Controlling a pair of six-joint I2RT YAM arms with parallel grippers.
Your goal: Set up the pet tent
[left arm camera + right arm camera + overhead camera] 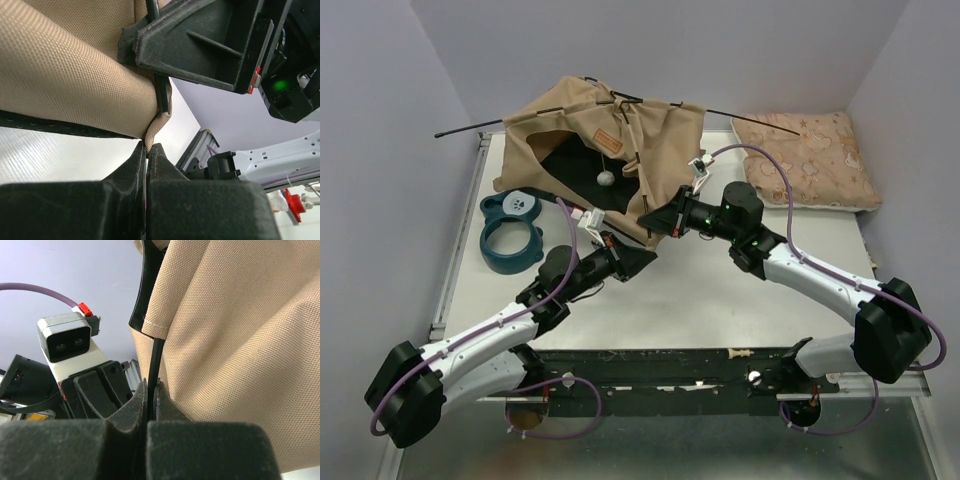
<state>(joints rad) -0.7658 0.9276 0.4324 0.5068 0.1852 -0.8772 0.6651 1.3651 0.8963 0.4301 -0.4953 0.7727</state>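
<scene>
No readable text in any view, one small orange-brown label patch (607,140) sewn on the front of the tan pet tent (550,130), above its dark opening, its marking too small and blurred to make out from overhead

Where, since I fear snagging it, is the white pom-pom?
Top view: the white pom-pom hangs in the pet tent's dark opening, left of centre, up-right of the teal rings.

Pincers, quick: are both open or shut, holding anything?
Left pincer: closed, pinching the tan fabric pet tent's corner.
Right pincer: closed on its thin black pole.
</scene>
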